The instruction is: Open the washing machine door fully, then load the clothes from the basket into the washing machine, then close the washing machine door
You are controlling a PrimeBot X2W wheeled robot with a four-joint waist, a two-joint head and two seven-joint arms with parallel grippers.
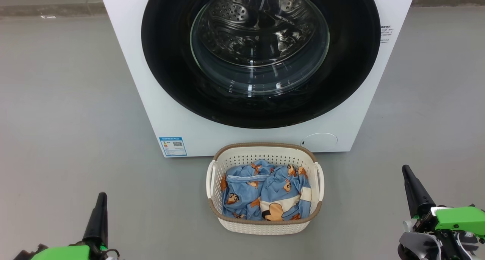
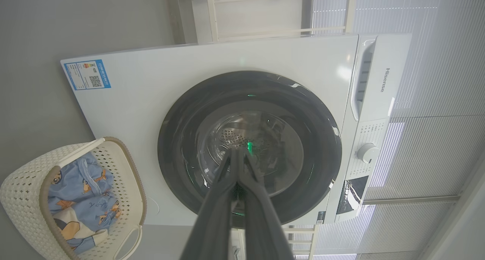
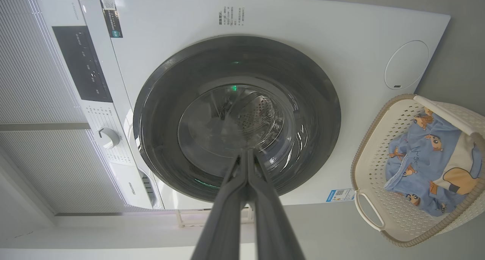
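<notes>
The white washing machine [image 1: 182, 116] stands ahead, its round glossy black door [image 1: 166, 63] closed flat against the front, the glass window [image 1: 260, 44] showing the steel drum behind. On the floor just before it sits the cream basket [image 1: 264, 149] holding the light blue printed clothes [image 1: 265, 193]. My left gripper [image 1: 101, 196] rests low at the left, shut and empty. My right gripper [image 1: 406, 169] rests low at the right, shut and empty too. Both are well short of the basket. Each wrist view shows the door [image 2: 178, 146] [image 3: 159, 112], the basket [image 2: 22, 184] [image 3: 382, 165] and touching fingertips [image 2: 237, 154] [image 3: 247, 154].
Grey floor [image 1: 68, 119] spreads to both sides of the machine and basket. A blue label sticker [image 1: 173, 146] sits on the machine's lower left front, a round service cap [image 1: 320, 141] at the lower right. The control panel with a dial [image 2: 367, 152] runs along the machine's top.
</notes>
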